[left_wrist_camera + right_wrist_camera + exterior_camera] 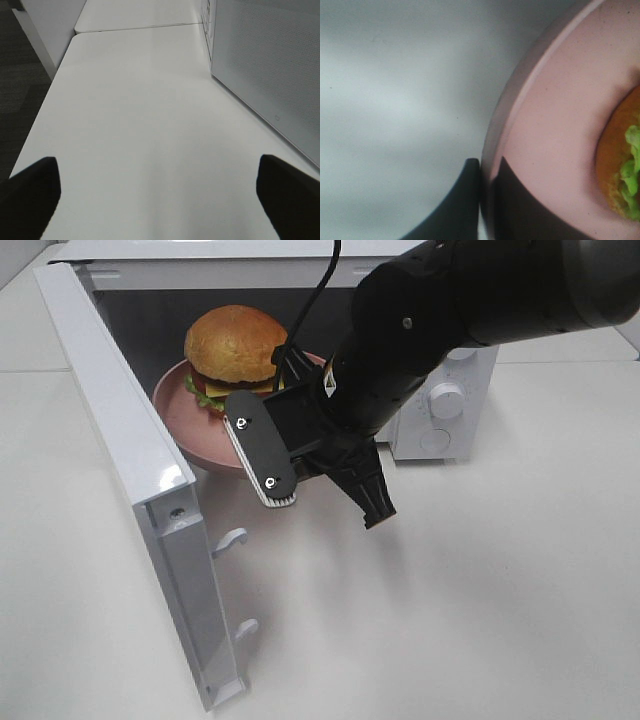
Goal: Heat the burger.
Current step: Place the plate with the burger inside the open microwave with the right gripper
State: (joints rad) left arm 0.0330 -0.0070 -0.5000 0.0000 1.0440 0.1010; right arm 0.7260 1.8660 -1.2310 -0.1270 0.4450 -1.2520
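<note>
right gripper (487,200) pinches the plate (185,410) rim at about 5 o'clock, burger (235,340) toward its 12; left gripper (157,195) gapes wide, empty, over the table (150,100).

The burger (235,345) has a golden-brown bun over green lettuce (a streak of red and yellow too), its plate (180,415) is dusty pink, the microwave (110,410) and table (470,620) white, the right gripper (487,172) black.
</note>
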